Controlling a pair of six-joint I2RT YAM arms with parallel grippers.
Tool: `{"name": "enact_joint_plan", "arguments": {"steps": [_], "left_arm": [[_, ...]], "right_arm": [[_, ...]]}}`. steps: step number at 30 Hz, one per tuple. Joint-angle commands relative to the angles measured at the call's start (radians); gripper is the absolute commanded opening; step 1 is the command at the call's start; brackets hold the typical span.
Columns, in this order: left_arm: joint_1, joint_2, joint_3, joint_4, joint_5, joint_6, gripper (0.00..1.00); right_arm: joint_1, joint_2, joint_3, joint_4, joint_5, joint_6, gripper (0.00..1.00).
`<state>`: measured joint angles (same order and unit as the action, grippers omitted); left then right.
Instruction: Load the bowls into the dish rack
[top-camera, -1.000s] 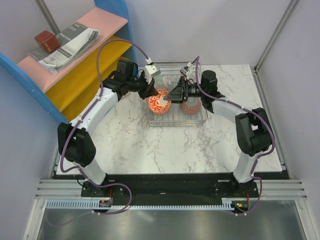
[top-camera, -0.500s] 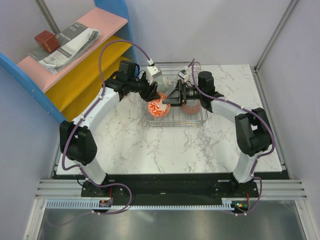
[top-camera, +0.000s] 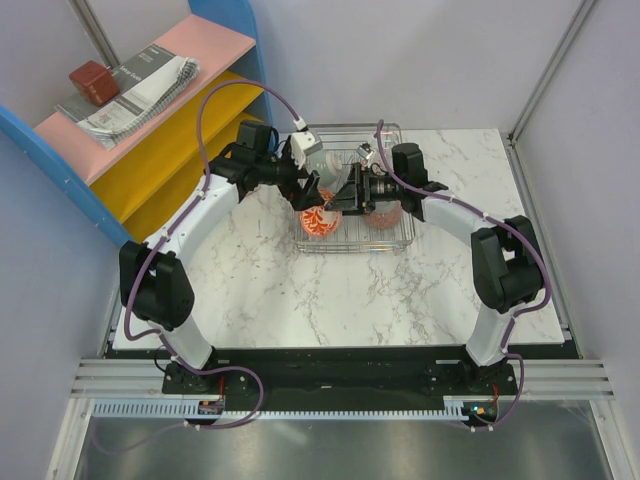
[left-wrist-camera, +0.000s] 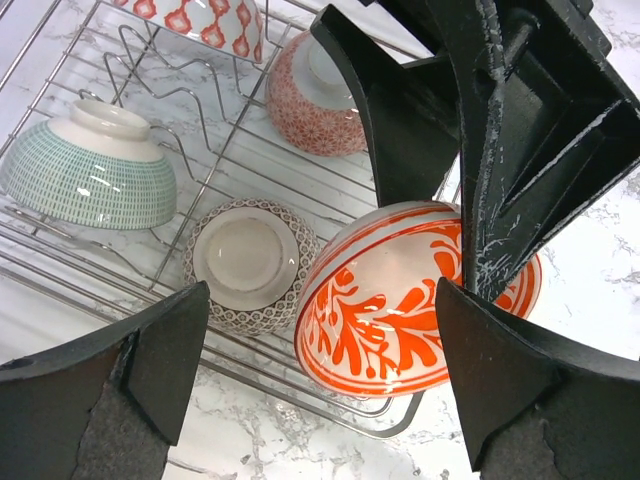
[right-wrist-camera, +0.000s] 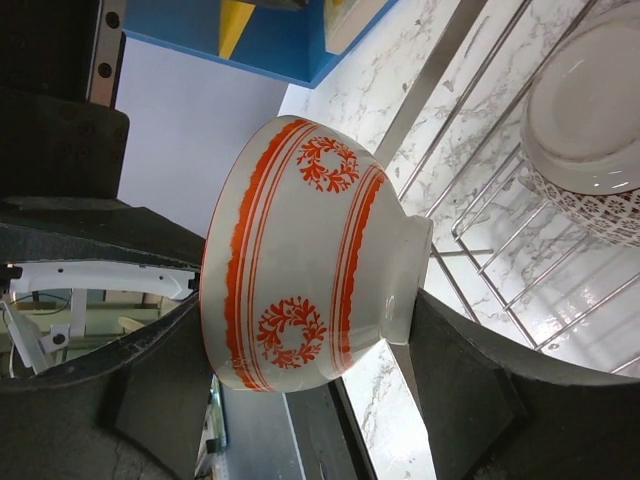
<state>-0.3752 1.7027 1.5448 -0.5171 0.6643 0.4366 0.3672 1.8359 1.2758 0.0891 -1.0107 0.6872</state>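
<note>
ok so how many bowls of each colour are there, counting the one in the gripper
orange floral bowl: 1
red patterned bowls: 2
green patterned bowl: 1
dark grey patterned bowl: 1
total: 5

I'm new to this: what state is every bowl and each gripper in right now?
Orange bowl: tilted on its side, held at a corner of the dish rack.
Right gripper: shut on the orange bowl.
Left gripper: open, empty.
Green bowl: in the dish rack, upside down, leaning.
Grey bowl: in the dish rack, tipped, foot up.
Pink bowl: in the dish rack, tipped, foot up.
</note>
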Motion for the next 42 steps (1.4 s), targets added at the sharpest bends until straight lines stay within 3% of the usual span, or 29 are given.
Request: {"name": "enact_joint_plan", "arguments": {"steps": [1, 6, 11, 18, 29, 36, 42], "left_arm": [[0.045, -0.008, -0.002, 0.037, 0.049, -0.062, 1.00], [0.140, -0.038, -0.015, 0.071, 0.096, -0.146, 1.00], [0.209, -0.095, -0.077, 0.078, 0.124, -0.177, 1.00], [0.236, -0.215, -0.235, 0.080, 0.115, -0.150, 1.00], [0.251, -0.285, -0.301, 0.040, 0.087, -0.144, 1.00], [0.254, -0.316, -0.331, 0.029, 0.084, -0.141, 1.00], [0.256, -0.336, -0.359, 0.029, 0.074, -0.136, 1.00]], "right_arm": [[-0.010, -0.021, 0.060, -0.006, 0.017, -0.048, 0.00], [-0.022, -0.038, 0.092, -0.090, 0.073, -0.131, 0.00], [-0.028, -0.053, 0.161, -0.305, 0.243, -0.270, 0.00], [-0.028, -0.043, 0.281, -0.531, 0.431, -0.469, 0.00], [-0.014, 0.063, 0.565, -0.851, 0.630, -0.778, 0.00], [0.025, 0.118, 0.657, -0.974, 0.751, -0.981, 0.00], [0.065, 0.146, 0.678, -1.009, 0.836, -1.025, 0.00]]}}
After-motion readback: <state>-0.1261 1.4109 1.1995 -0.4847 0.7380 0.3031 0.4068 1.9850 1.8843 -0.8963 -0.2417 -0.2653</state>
